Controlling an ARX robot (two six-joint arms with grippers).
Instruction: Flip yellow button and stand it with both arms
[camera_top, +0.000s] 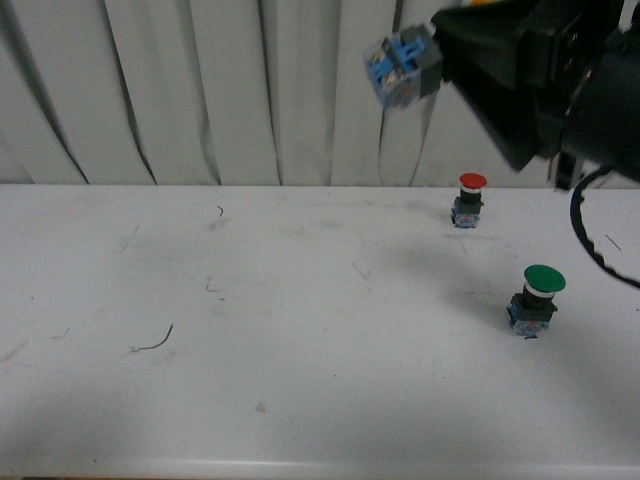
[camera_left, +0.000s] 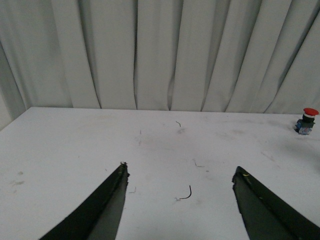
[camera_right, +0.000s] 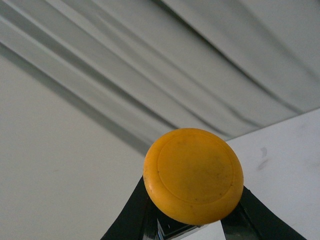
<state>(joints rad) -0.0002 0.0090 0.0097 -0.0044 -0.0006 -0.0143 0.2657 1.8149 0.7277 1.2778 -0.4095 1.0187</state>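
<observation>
the right gripper (camera_top: 445, 45) has the yellow button (camera_top: 403, 65) clamped high above the table (camera_top: 250, 300), blue base pointing toward the robot's left. the left gripper (camera_left: 180, 172) hangs over the table, jaws spread wide.

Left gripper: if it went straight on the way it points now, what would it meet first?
Either the bare table near the curled wire scrap or the curtain behind; depth is unclear. The open left gripper has no button ahead; the red button sits well off that line.
</observation>
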